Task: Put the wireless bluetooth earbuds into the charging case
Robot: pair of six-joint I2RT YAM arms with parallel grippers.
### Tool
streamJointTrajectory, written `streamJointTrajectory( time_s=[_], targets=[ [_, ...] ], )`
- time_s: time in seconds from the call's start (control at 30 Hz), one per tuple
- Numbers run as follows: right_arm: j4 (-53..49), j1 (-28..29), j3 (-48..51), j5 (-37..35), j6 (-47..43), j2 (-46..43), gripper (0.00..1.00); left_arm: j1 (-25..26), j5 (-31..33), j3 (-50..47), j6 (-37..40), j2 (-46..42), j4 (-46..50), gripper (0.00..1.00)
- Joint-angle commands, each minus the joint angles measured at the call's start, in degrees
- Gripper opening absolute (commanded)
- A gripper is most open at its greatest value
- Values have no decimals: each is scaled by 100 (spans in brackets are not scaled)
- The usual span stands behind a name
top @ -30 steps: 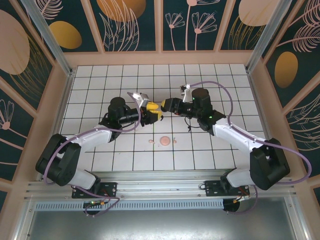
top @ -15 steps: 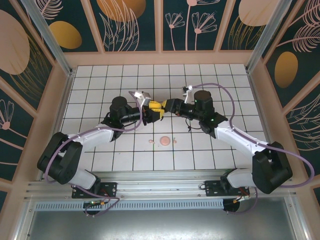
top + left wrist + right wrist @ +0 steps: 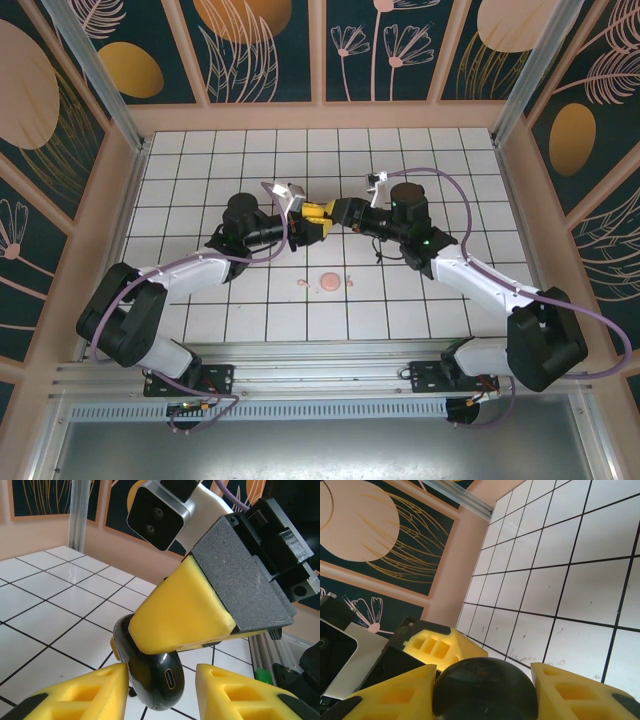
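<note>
A black charging case [image 3: 156, 679] with a port in its end hangs above the tiles, closed. My right gripper [image 3: 485, 677] is shut on this case [image 3: 485, 692], one yellow finger on each side. My left gripper [image 3: 161, 682] stands open around the case's lower end. Its left finger [image 3: 85, 695] is almost on the shell and its right finger [image 3: 240, 695] is well apart from it. From above, the left gripper [image 3: 316, 214] and the right gripper [image 3: 337, 213] meet tip to tip at mid table. Two tiny pale pink earbuds [image 3: 303, 285] [image 3: 352, 283] lie on the tiles. The black earbuds are hidden.
A round pink case [image 3: 328, 282] lies on the white grid table [image 3: 200, 160] between the pink earbuds, nearer than the grippers. Peach walls [image 3: 320, 117] ring the table. The right arm's camera block [image 3: 159, 514] sits close above my left fingers.
My left gripper has advanced to the right and now brackets the black case that the right gripper holds. The right gripper shifted slightly right.
</note>
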State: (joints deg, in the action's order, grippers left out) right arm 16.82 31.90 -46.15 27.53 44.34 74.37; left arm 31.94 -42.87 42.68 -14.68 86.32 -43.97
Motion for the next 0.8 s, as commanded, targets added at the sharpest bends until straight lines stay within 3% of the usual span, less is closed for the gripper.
streamJointTrajectory(
  time_s=[0.0, 0.57, 0.77],
  targets=[
    [251, -17, 71, -2, 69, -159, 44, 40, -29, 139, -48, -18, -259, 41],
    [353, 132, 67, -81, 161, -151, 45, 48, -72, 168, -77, 71, -224, 40],
    [357, 157, 71, -99, 155, -142, 45, 41, -192, 186, -65, 57, -210, 24]
  ],
)
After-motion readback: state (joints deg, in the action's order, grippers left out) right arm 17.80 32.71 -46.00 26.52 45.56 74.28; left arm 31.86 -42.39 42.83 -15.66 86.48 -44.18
